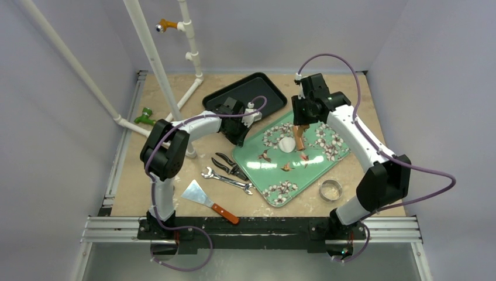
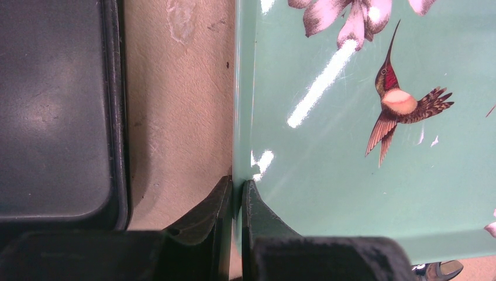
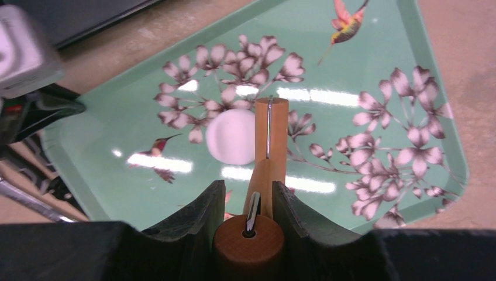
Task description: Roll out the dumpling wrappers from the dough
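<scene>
Left of the top view's centre, my left gripper (image 2: 236, 184) is pressed together on the rim of the green tray (image 2: 327, 193). The dumpling wrapper (image 3: 231, 136) lies flat in the tray's middle. Just right of it, my right gripper (image 3: 248, 186) pinches the wooden roller (image 3: 271, 132), whose end is at the wrapper's edge.

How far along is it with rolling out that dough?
Done: one white dough disc lies on the green tray. In hand: the right jaws grip a wooden rolling pin with its roller at the disc's edge, while the left jaws pinch the tray's rim. Left: probably more rolling; how thin the disc is I can't tell. The metal ring sits off the tray, beside it.
</scene>
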